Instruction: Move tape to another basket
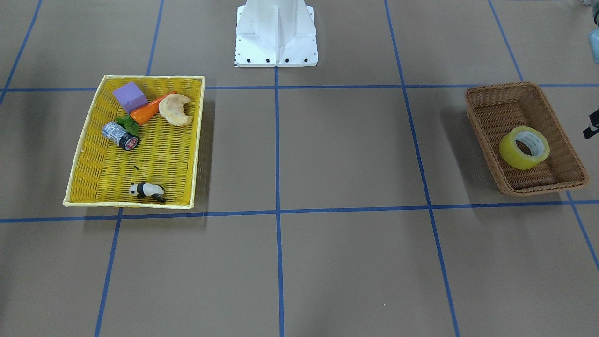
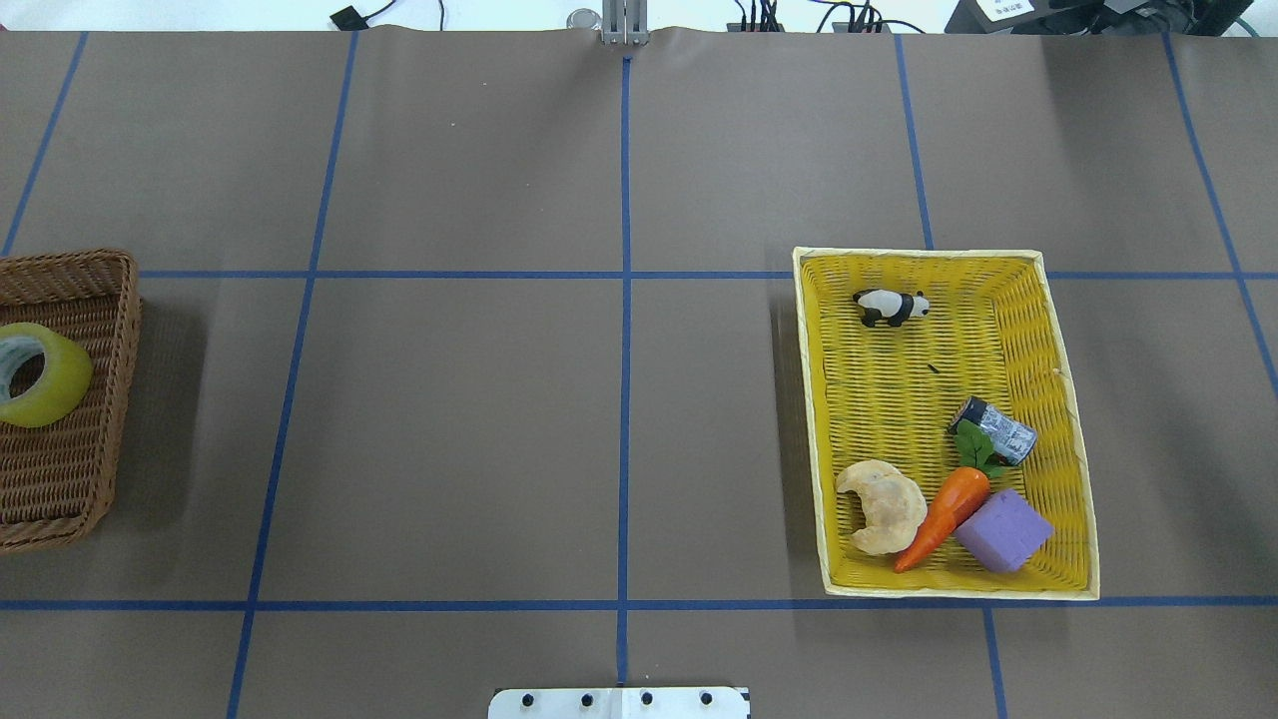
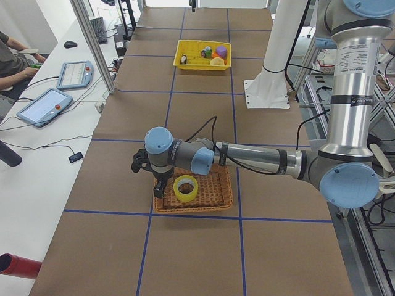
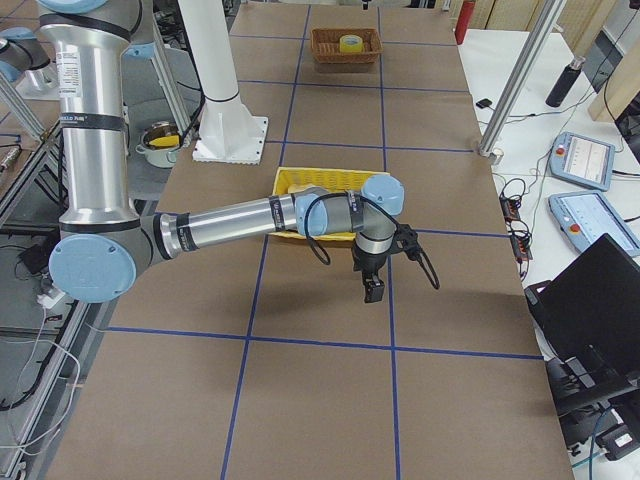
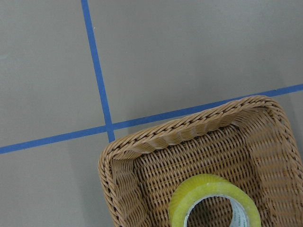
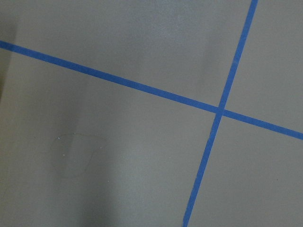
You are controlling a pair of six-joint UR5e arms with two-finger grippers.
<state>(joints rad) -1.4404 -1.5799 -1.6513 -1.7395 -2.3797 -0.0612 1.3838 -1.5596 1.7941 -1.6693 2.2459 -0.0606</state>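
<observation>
The yellow tape roll [image 1: 524,147] lies tilted inside the brown wicker basket [image 1: 486,100] on my left side of the table. It also shows in the overhead view [image 2: 35,374] and in the left wrist view [image 5: 215,203], where the basket's rim [image 5: 156,142] fills the lower part. In the exterior left view my left gripper [image 3: 159,185] hangs over the basket's [image 3: 216,197] outer end, beside the tape [image 3: 186,187]; I cannot tell if it is open. My right gripper [image 4: 373,290] hangs over bare table beside the yellow tray; I cannot tell its state.
A bright yellow woven tray [image 1: 135,77] on my right side holds a purple block [image 1: 130,97], a carrot [image 1: 149,110], a croissant [image 1: 175,110], a small grey cylinder [image 1: 120,135] and a toy panda [image 1: 149,190]. The white robot base [image 1: 276,35] stands between the baskets.
</observation>
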